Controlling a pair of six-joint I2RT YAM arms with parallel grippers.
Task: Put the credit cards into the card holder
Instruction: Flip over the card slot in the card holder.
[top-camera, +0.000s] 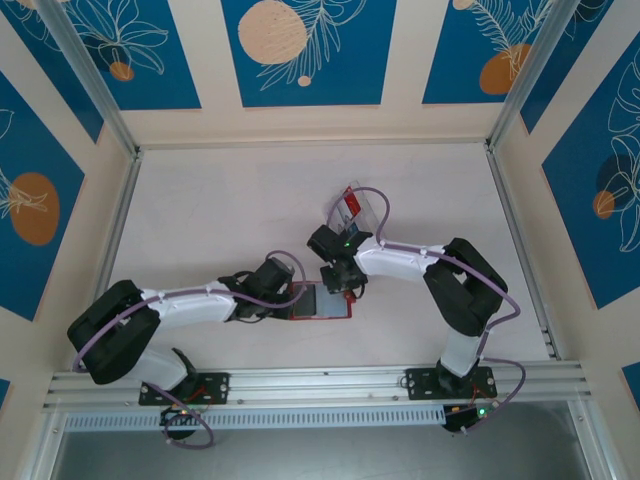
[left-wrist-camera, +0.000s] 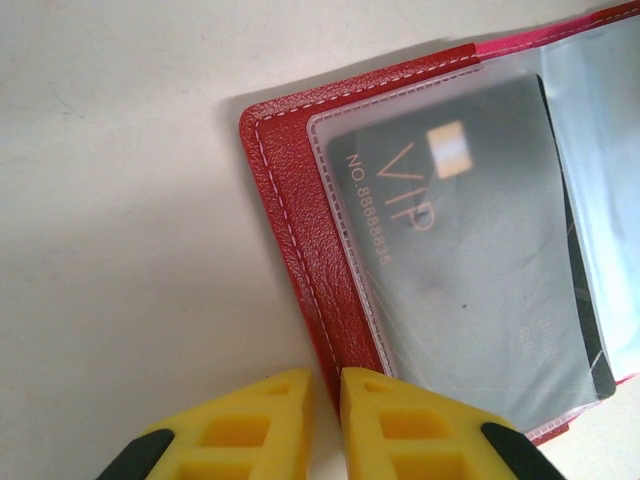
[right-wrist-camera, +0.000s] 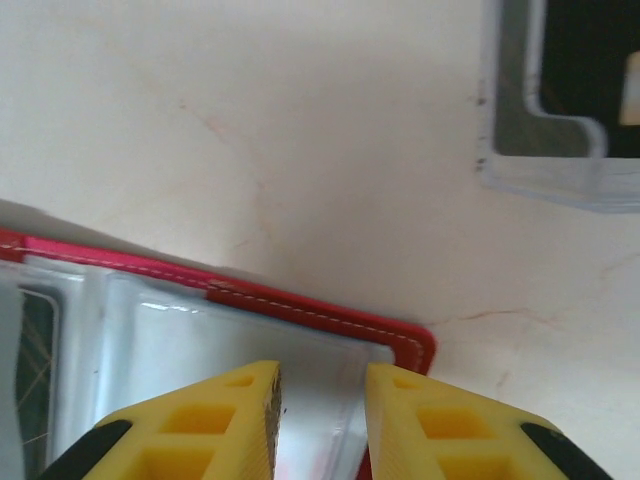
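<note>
Grip on the dark red leather-like card holder comes from the left tool. Its yellow fingers are almost clenched and seem to pinch the stitched edge of the cover, which we judge keeps the holder open and steady on the pale worktop between the arms. A black VIP credit card sits inside a clear sleeve of the holder. The right tool hovers over another sleeve, fingers parted, with nothing visibly between them. The left arm reaches in low from the left with its forearm stretched out, while the right arm folds at the elbow and bends back leftward, wrist tipped down. Beyond it stands the clear plastic tray with what looks like a red-and-white card, so we judge more cards remain.
</note>
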